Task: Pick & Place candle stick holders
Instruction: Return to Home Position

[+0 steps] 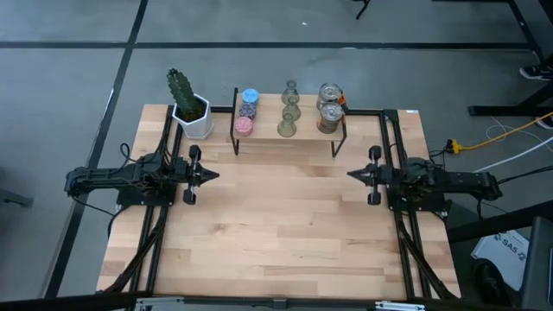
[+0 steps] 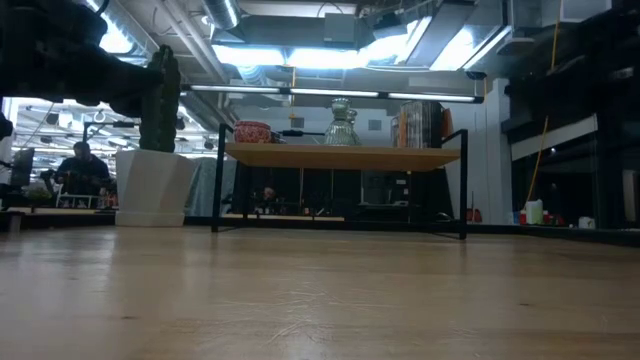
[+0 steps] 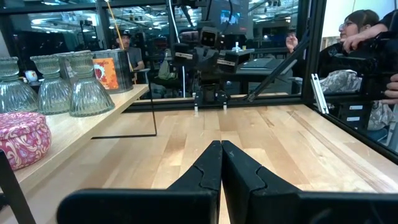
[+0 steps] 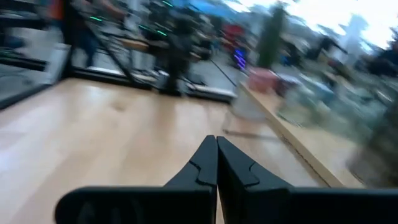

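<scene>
- Candle stick holders: eight pieces, all upright on the black-framed wooden shelf (image 1: 268, 117), in three rows running front to back.
- Round holders: blue (image 1: 250, 95) at the rear, dark speckled (image 1: 248, 111) in the middle, pink (image 1: 244, 126) at the front. The pink one shows a swirled pattern in the left wrist view.
- Olive-green holders (image 1: 291, 109): three ribbed glass pieces with narrow necks and flared bases, forming the centre row.
- Silvery cups (image 1: 328, 115): two shiny pieces, one behind the other. An orange label shows on one.
- Left gripper (image 1: 214, 174): raised well above the table, fingers (image 3: 208, 171) pressed together with nothing between them. The shelf lies ahead of these fingertips and off to one side. The round holders are the row nearest to them.
- Right gripper (image 1: 350, 174): in the mirrored position, fingers (image 4: 202, 168) likewise closed on nothing. The silvery cups are the row nearest these fingertips, again off to one side.
- The two sets of fingertips point at each other, well apart, with open wooden table (image 1: 285, 233) between them. The shelf stands to the far side of that line, roughly midway between the tips.
- White pot (image 1: 199, 123) with a green cactus (image 1: 180, 86): on the table just beside the shelf's round-holder end, to the side of the left fingertips.
- Beyond the table: a seated person (image 3: 357, 31) past the frame in the left wrist view, and another person (image 2: 82, 170) at a desk in the low view.
</scene>
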You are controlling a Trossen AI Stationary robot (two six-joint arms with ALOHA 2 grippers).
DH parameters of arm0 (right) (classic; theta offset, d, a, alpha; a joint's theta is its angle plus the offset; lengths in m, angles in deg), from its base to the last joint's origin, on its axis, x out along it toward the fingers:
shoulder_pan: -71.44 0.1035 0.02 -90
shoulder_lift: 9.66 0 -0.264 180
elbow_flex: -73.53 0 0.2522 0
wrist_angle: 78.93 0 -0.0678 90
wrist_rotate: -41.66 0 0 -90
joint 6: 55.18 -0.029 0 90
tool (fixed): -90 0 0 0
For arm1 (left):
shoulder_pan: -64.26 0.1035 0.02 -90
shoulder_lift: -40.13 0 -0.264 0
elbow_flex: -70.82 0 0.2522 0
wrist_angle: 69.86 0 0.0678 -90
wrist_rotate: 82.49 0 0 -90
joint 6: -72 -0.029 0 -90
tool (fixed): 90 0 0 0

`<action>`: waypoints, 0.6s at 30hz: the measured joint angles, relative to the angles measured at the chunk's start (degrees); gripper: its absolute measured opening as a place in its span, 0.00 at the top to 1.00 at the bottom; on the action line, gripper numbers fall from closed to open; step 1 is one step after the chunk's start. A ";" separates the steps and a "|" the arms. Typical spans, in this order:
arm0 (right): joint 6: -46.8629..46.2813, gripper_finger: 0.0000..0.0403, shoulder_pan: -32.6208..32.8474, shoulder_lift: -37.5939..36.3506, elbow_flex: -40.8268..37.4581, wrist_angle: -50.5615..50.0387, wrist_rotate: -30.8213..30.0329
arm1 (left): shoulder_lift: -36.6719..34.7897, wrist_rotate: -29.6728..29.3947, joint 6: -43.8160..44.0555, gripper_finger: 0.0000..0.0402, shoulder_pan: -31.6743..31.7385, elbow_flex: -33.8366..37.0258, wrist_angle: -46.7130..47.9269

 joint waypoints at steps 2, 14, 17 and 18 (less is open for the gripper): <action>2.70 1.00 0.14 0.00 -1.62 3.32 4.66 | 0.00 0.00 0.00 1.00 0.00 0.00 0.00; 3.16 1.00 0.33 -0.02 -2.86 5.27 5.60 | 0.00 -0.04 -0.01 1.00 0.01 0.00 -0.02; 1.49 1.00 0.34 -0.02 -2.86 5.27 5.60 | 0.00 -0.04 -0.01 1.00 0.01 0.00 -0.02; 0.94 1.00 0.34 -0.02 -2.86 5.27 5.64 | 0.00 -0.04 -0.01 1.00 0.01 0.00 -0.02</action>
